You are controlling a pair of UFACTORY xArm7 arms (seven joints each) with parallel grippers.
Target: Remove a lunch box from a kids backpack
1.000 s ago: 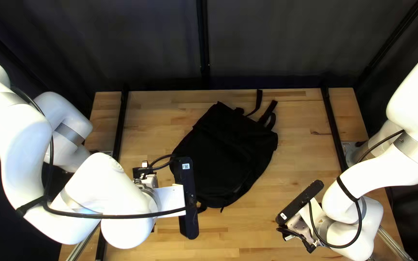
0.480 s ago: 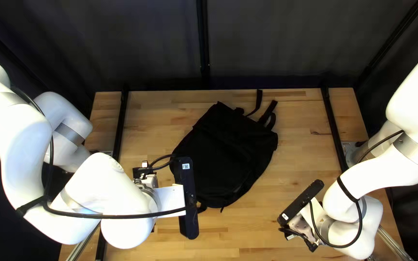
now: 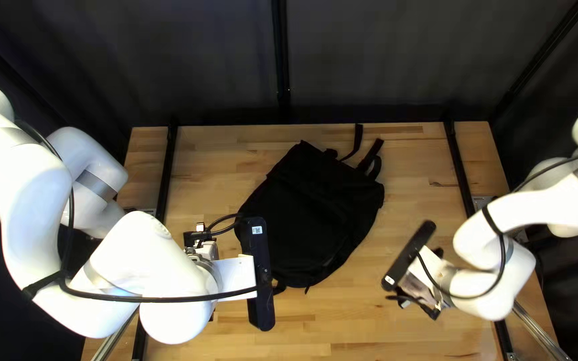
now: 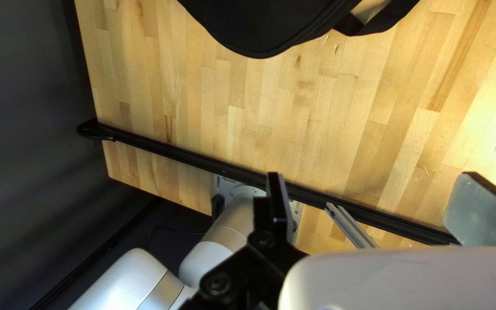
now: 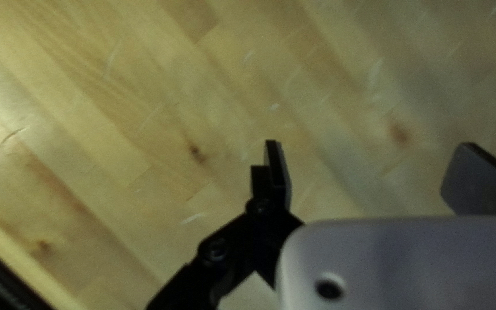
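A black backpack [image 3: 312,214] lies on the table, its straps toward the far edge; no lunch box shows. My left gripper [image 3: 205,251] is at the backpack's near left side in the top left view, fingertips hidden. Seen from its wrist, the left gripper [image 4: 377,201] is open with nothing between the fingers, and the backpack's rounded edge [image 4: 265,31] lies ahead of it. My right gripper [image 3: 424,284] is right of the backpack, apart from it. In the right wrist view, the right gripper [image 5: 377,172] stands open over bare wood, holding nothing.
Black rails [image 3: 166,167] cross the wooden table [image 3: 342,327] near its left and right sides. A metal bar [image 4: 348,225] shows beyond the left gripper's fingers. Dark curtains [image 3: 202,60] hang behind the table.
My right arm has shifted, its forearm and wrist moving toward the table's far edge, and its gripper has turned slightly. The left arm and the backpack have stayed put.
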